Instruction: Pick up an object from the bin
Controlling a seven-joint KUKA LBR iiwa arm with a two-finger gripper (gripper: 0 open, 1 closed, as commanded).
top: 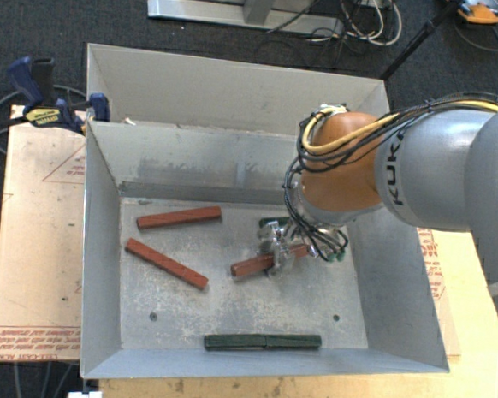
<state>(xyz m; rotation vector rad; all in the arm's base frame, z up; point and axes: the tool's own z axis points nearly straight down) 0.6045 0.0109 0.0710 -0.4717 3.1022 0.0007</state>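
**Claw parked on the middle red-brown bar, grip unclear**

So the claw (272, 251) is down low in the bin, right of centre, sitting on top of a short red-brown bar (245, 267). The bar lies tilted on the floor. Its left end pokes out to the lower left of the claw, and a bit of the other end shows on the right side among the cables. Honestly I can't tell how far open the claw is, or whether it's clamped on the bar or just resting against it, because the wrist hardware and wires cover that spot.

Right above the claw is the round orange cover (341, 171) with yellow and black cables looped over it. The fat grey arm (457, 176) comes in from the right.

Further out, two more red-brown bars lie well apart from the claw on the left. One (179, 217) is near the back wall, almost level. The longer one (166, 263) slants down toward the middle. A dark green bar (262, 342) lies flat along the front wall of the grey metal bin (235, 154).
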